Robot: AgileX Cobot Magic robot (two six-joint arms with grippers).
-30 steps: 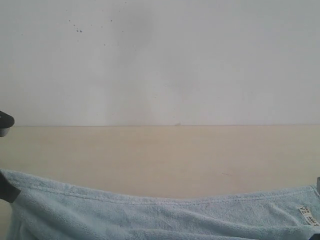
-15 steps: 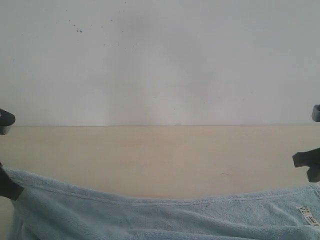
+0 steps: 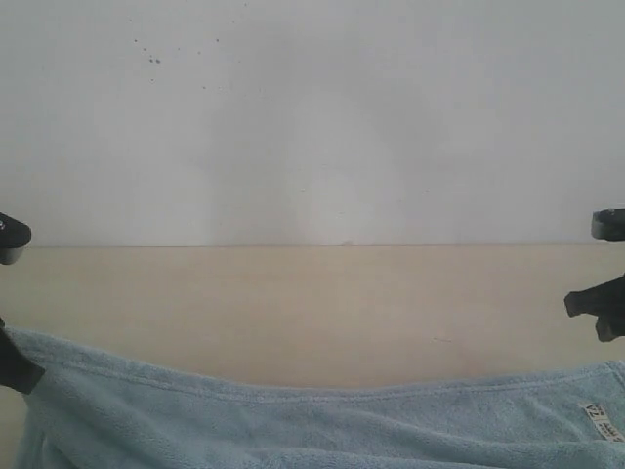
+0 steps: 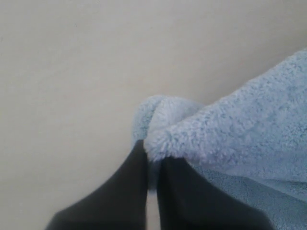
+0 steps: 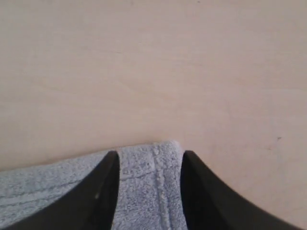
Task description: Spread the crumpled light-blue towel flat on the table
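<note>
The light-blue towel [image 3: 322, 430] lies stretched across the near part of the beige table [image 3: 312, 303], its far hem sagging slightly in the middle. Its white tag [image 3: 604, 422] is near the right corner. My left gripper [image 3: 18, 371] is at the towel's left corner. In the left wrist view this gripper [image 4: 152, 158] is shut on a bunched fold of the towel [image 4: 240, 134]. My right gripper [image 3: 596, 313] hangs above the right corner. In the right wrist view it [image 5: 147, 160] is open, and the hemmed corner of the towel [image 5: 144, 191] lies flat on the table [image 5: 153, 72] below, between the fingers.
A white wall [image 3: 312, 117] rises behind the table's far edge. Bare tabletop runs from the towel's far hem to that edge. Nothing else stands on the table in these views.
My right gripper has risen off the towel's right corner and come further into the exterior view. That corner now lies on the table. The left gripper has barely moved.
</note>
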